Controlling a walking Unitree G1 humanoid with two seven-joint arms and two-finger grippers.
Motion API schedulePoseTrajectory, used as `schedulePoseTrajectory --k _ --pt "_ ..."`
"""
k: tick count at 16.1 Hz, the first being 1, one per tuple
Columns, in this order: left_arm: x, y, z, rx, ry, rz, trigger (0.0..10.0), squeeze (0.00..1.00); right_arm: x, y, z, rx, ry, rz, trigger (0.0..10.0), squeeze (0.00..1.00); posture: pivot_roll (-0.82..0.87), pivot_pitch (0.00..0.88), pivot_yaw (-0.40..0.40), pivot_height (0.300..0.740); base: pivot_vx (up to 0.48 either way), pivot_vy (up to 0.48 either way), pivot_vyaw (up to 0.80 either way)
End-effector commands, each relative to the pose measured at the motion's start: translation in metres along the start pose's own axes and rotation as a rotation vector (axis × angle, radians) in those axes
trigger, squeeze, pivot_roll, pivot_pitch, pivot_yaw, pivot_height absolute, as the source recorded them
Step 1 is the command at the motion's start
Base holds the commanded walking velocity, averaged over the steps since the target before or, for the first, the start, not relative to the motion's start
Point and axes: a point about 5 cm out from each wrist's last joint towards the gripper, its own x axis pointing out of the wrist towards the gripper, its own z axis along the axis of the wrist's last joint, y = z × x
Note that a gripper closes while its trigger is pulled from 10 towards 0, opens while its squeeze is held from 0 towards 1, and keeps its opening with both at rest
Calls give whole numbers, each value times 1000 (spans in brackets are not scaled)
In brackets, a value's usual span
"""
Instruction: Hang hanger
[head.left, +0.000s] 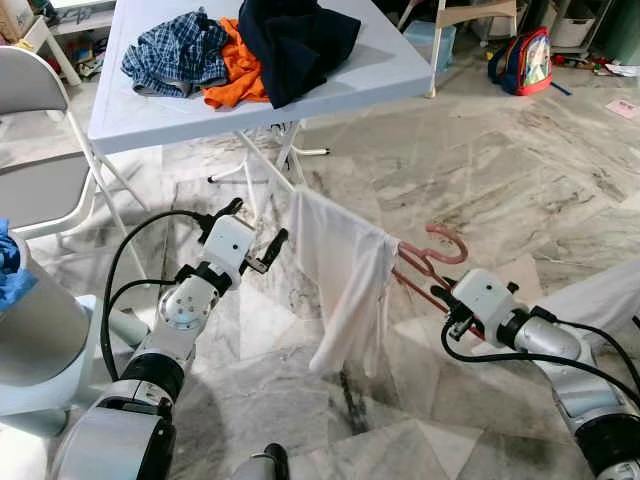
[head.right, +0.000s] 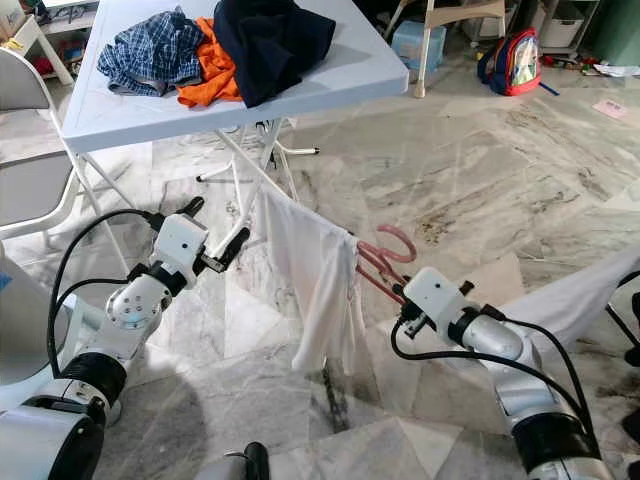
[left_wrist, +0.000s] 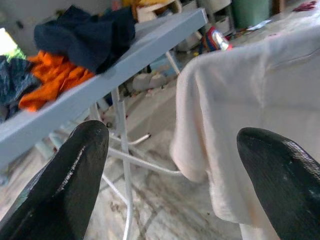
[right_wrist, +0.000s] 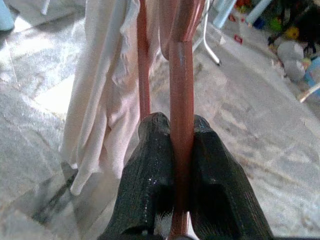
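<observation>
A pink hanger (head.left: 432, 262) juts out over the marble floor with a white shirt (head.left: 340, 280) draped on its far end. My right gripper (right_wrist: 174, 131) is shut on the hanger's pink bar (right_wrist: 181, 100), gripping it near the hook (head.left: 447, 238). My left gripper (head.left: 252, 232) is open, just left of the shirt's upper edge and not touching it; its two black fingertips (left_wrist: 82, 150) frame the shirt (left_wrist: 260, 100) in the left wrist view.
A white folding table (head.left: 330, 85) stands behind, bearing a plaid shirt (head.left: 178, 50), an orange garment (head.left: 235, 65) and a dark garment (head.left: 295, 40). A grey folding chair (head.left: 40, 170) is at left. A red backpack (head.left: 525, 60) lies far right.
</observation>
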Motion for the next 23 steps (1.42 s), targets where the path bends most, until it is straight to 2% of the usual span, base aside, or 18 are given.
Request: schedulePoseTrajectory --k 1,4,7,11,12,15,18,23 --pt "0 2 -5 -51 43 48 10000 1000 -5 -4 7 -7 -35 -5 0 0 -38 167 58 740 0 0 0" --pt "1 -5 -11 -135 85 70 10000 1000 -9 -3 22 -7 -86 31 0 0 -47 165 57 740 0 0 0" --pt "4 -11 -11 -181 95 70 10000 1000 -16 -3 34 -11 -117 74 0 0 -56 166 58 740 0 0 0" --pt "5 -13 -14 -252 126 86 10000 1000 -23 -8 41 0 -122 76 0 0 -70 165 61 740 0 0 0" --pt "5 -12 -16 -271 140 96 10000 0 -26 -9 46 11 -137 82 0 0 -72 165 63 740 0 0 0" --pt "6 -13 -17 -307 150 98 10000 0 -29 -7 54 37 -160 116 0 0 -74 164 64 740 0 0 0" --pt "13 -22 -12 -344 140 53 10000 0 -36 0 70 89 -204 210 0 0 -84 164 68 740 0 0 0" --pt "22 -36 -4 -391 125 -16 10000 0 -48 3 75 119 -183 273 0 0 -113 163 73 740 0 0 0"
